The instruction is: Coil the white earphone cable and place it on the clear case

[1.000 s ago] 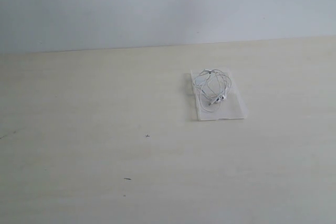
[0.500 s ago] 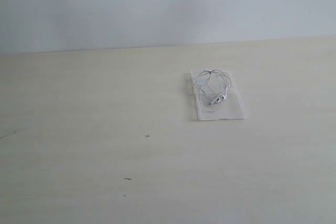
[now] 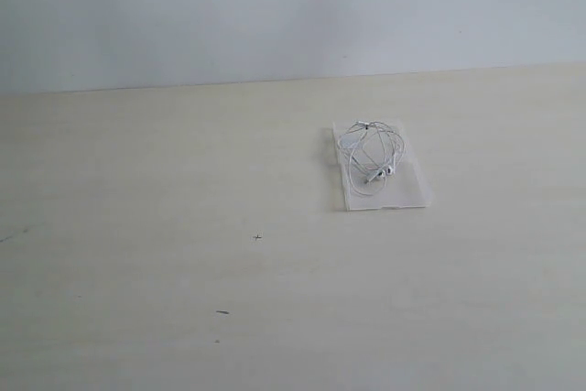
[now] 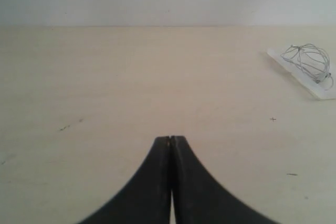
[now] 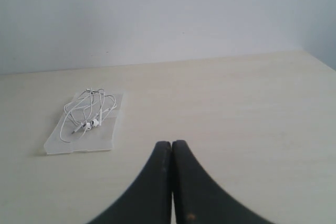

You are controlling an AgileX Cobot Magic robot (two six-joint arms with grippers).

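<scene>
White earphone cable (image 3: 369, 155) coiled on clear case (image 3: 403, 197), right of middle, only your wrist views show left gripper (image 4: 170, 139), right gripper (image 5: 171, 142), jaws pressed together

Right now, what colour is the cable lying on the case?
White; the earphone cable shows best in the right wrist view.

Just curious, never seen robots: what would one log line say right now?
white earphone cable coiled on clear case | left claw shut, empty | right claw shut, empty | both away from case
</scene>
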